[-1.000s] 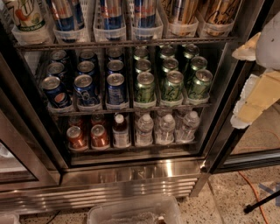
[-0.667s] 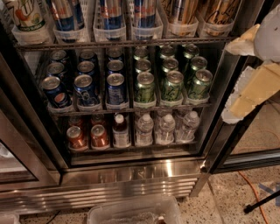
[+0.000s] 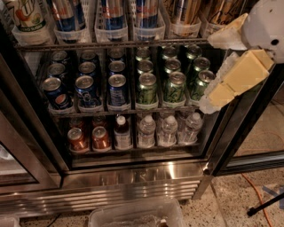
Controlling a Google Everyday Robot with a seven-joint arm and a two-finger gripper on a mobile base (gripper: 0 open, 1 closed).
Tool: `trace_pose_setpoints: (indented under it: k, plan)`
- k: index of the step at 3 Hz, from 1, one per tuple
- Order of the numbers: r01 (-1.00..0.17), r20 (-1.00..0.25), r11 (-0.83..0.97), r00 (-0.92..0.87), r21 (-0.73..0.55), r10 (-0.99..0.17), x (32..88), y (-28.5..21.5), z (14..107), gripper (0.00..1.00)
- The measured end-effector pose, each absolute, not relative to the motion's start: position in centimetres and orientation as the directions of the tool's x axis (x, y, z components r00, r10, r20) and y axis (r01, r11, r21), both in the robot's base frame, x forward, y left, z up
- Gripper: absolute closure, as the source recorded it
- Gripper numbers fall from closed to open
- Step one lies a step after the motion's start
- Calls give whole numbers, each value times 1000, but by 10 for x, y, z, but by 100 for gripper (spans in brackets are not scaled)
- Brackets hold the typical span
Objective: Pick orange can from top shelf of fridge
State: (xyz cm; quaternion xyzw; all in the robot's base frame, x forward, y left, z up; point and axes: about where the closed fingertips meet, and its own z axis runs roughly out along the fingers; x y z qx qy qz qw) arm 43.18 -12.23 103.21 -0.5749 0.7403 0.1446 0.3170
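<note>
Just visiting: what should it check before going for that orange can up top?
1. The orange can sits on the top shelf: ok.
2. The gripper is open: ok.
3. Lined up with the can: not ok, it hangs right of it and lower.
4. The fridge door out of the way: cannot tell.
5. Can's top free: cannot tell, cut off at the picture's edge.

Fridge point(image 3: 133, 177): racks stocked. The top shelf point(image 3: 111, 44) carries clear trays point(image 3: 113, 33) of tall cans. The orange can point(image 3: 184, 11) stands upright near the shelf's right end. The gripper point(image 3: 208, 73) is at that right end, at about shelf level, fingers point(image 3: 242, 73) parted and holding nothing. Blue cans point(image 3: 117, 86) and green cans point(image 3: 146, 86) stand below the shelf.
</note>
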Motion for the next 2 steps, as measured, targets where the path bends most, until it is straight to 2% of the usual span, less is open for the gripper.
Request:
trace_pose_setpoints:
  k: [2]
  plan:
    - [-923, -623, 331, -144, -195, -769, 437, -124, 1020, 0]
